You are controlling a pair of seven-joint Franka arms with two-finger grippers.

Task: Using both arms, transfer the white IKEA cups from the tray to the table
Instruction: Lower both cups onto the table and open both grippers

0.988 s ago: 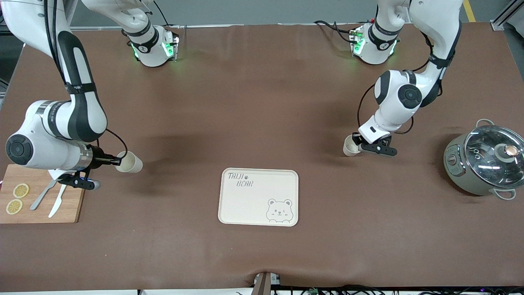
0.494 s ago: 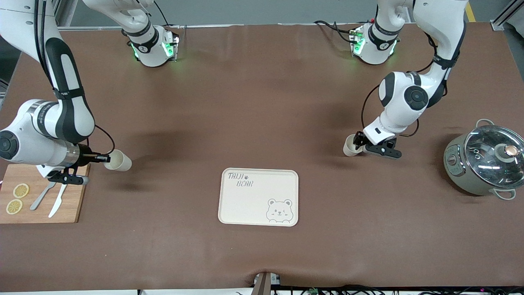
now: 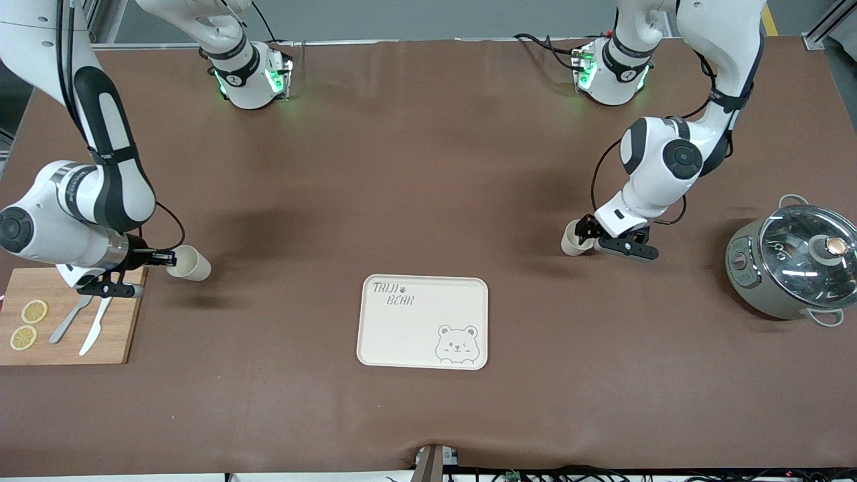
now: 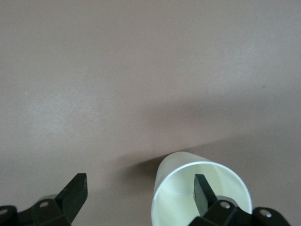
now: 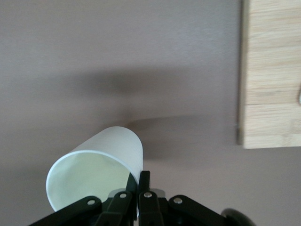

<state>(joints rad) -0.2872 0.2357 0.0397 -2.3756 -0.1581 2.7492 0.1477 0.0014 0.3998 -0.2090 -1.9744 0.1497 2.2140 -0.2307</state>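
My right gripper (image 3: 171, 258) is shut on the wall of one white cup (image 3: 189, 263) and holds it tipped on its side above the table, beside the wooden board. In the right wrist view the fingertips (image 5: 142, 178) pinch the rim of that cup (image 5: 99, 167). My left gripper (image 3: 584, 235) is open beside the other white cup (image 3: 571, 238), toward the left arm's end of the table. In the left wrist view one finger (image 4: 201, 186) is inside this cup (image 4: 176, 190). The other finger (image 4: 77, 186) stands well clear of it. The left gripper (image 4: 140, 183) does not grip the cup.
A cream bear-printed tray (image 3: 402, 335) lies mid-table, nearer the front camera than both cups. A wooden cutting board (image 3: 107, 335) with lemon slices, a knife and a fork is at the right arm's end, also in the right wrist view (image 5: 273, 70). A lidded grey pot (image 3: 793, 261) is at the left arm's end.
My right arm has carried its cup toward the cutting board at the right arm's end. The left arm's elbow shifted a little. The cup by the left gripper stayed in place.
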